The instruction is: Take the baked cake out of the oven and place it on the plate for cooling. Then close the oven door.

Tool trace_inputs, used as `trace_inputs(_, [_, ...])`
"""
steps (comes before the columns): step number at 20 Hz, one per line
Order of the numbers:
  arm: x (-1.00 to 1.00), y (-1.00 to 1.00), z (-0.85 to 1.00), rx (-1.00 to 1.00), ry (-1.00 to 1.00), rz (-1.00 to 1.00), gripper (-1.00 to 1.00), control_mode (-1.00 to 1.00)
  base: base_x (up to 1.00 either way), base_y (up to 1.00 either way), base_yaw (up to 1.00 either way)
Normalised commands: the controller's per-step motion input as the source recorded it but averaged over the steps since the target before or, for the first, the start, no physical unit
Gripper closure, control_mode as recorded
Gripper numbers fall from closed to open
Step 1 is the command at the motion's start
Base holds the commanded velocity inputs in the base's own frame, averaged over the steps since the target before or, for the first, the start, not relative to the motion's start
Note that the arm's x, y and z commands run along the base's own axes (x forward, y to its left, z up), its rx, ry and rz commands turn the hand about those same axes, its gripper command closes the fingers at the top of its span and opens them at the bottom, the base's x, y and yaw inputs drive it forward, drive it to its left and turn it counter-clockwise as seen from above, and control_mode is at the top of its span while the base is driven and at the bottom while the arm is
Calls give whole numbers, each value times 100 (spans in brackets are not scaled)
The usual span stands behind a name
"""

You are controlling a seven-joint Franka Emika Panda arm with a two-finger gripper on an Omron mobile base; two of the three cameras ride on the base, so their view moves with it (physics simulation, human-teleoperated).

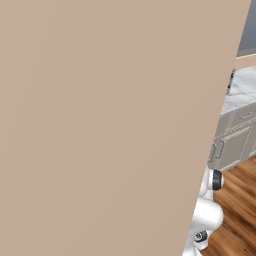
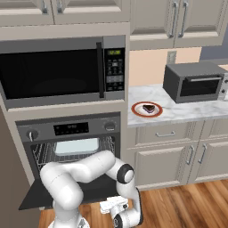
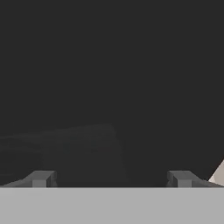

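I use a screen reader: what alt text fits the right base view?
The oven door hangs open below the microwave, a pale tray on the rack inside. The baked cake sits on the plate on the counter, near a toaster oven.

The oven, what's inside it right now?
Inside the open oven, a pale tray sits on the wire rack. The arm covers the lower cavity. The cake is on the plate.
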Motion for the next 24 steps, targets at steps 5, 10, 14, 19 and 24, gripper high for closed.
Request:
trace_inputs(5, [0,16,93,14,-1,0,-100,-100,0,0,0])
trace_inputs(10, [0,25,95,13,0,3,-100,-100,0,0,0])
trace_inputs(14, [5,37,100,10,0,1,-100,-100,0,0,0])
trace_inputs(19, [17,45,97,6,0,0,-100,-100,0,0,0])
trace_inputs(24, [26,42,85,3,-5,0,-100,-100,0,0,0])
